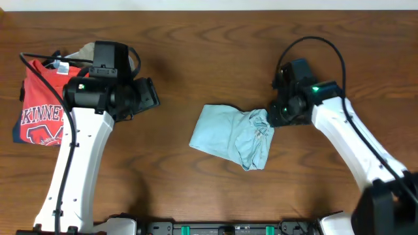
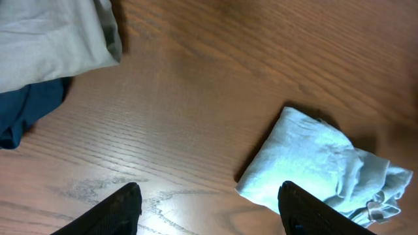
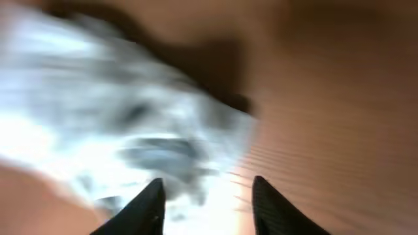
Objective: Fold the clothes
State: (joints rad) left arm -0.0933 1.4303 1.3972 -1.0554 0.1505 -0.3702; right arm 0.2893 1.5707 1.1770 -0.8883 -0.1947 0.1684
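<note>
Where the two white arms rise from the near edge of the desk (image 1: 163,189), bare brown wood grain lies between them. Just beyond, at mid-desk, lie the clothes (image 1: 227,134): one pale blue-grey garment, plain, roughly folded into a slanted block. Its left part is flat and smooth. Its right end is bunched and wrinkled, with a small white tag (image 2: 375,210) in the creases. The right claw (image 1: 274,116) is at that bunched end; touching the fabric or just above it, cannot tell from overhead. Its wrist view is badly blurred, yet the two tips stand apart with pale cloth showing past the gap and nothing seen pinched, so it reads as open. The left claw (image 2: 212,212) hangs over bare wood well to the garment's left, jaws wide, nothing between them. Farther back at far left, a red T-shirt (image 1: 39,114) with white lettering lies flat, partly under the left arm. Beyond it sits an olive-tan garment (image 1: 81,52), with dark blue fabric (image 2: 26,111) peeking from beneath it in the left wrist view.
</note>
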